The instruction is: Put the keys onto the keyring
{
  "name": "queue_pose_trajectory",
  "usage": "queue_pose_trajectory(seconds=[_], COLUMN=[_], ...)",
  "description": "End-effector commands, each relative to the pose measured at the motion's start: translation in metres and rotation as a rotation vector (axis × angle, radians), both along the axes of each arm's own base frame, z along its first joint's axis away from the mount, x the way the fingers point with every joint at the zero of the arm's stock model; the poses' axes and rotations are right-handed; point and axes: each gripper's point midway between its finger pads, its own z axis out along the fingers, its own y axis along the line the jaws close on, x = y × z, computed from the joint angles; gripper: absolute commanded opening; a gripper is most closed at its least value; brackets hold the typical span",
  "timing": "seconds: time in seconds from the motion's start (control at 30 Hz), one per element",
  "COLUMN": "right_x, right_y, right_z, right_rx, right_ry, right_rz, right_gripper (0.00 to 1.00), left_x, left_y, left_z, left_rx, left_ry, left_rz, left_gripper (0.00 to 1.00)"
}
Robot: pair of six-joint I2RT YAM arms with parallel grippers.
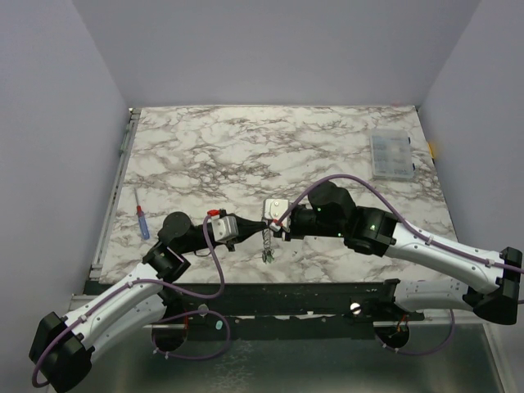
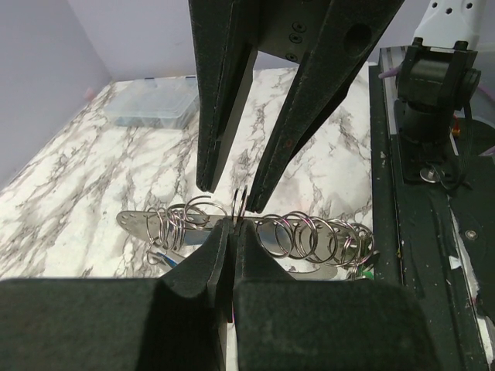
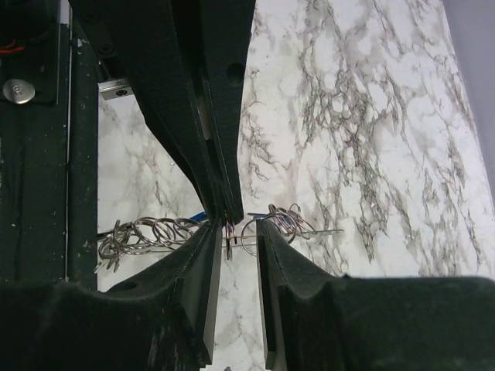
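The keyring [image 2: 305, 255] [image 1: 268, 244] is a long flat silvery loop strung with several small split rings, seen edge-on as a thin wire [image 3: 309, 233] in the right wrist view. It hangs between both arms. A blue key head [image 2: 170, 261] shows under its left end and a green one [image 2: 370, 271] at its right end. My left gripper [image 2: 232, 226] is shut on the keyring's middle, where one small ring [image 2: 240, 202] stands up from its tips. My right gripper [image 3: 237, 232] faces it with its jaws apart, straddling the wire and that ring.
A clear compartment box [image 1: 390, 155] stands at the back right of the marble table [image 1: 246, 147]. A thin screwdriver [image 1: 142, 221] lies at the left. The black front rail [image 2: 418, 255] runs close beside the keyring.
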Motion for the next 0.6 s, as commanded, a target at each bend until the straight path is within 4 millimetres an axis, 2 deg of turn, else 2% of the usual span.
queue_pose_trajectory(seconds=[0.0, 0.33, 0.57], right_x=[0.003, 0.006, 0.004], right_y=[-0.002, -0.001, -0.001], right_z=[0.002, -0.011, -0.017], right_rx=[-0.008, -0.051, -0.074], right_ry=[-0.004, 0.0, 0.018], right_rz=[-0.02, -0.018, -0.012], right_gripper=[0.33, 0.32, 0.26], left_x=[-0.004, -0.004, -0.006], left_y=[-0.002, -0.001, -0.001], left_z=[0.022, 0.023, 0.023], left_rx=[-0.034, -0.035, -0.036], left_ry=[-0.059, -0.063, -0.066], left_rz=[-0.02, -0.022, -0.028], left_gripper=[0.0, 0.0, 0.0])
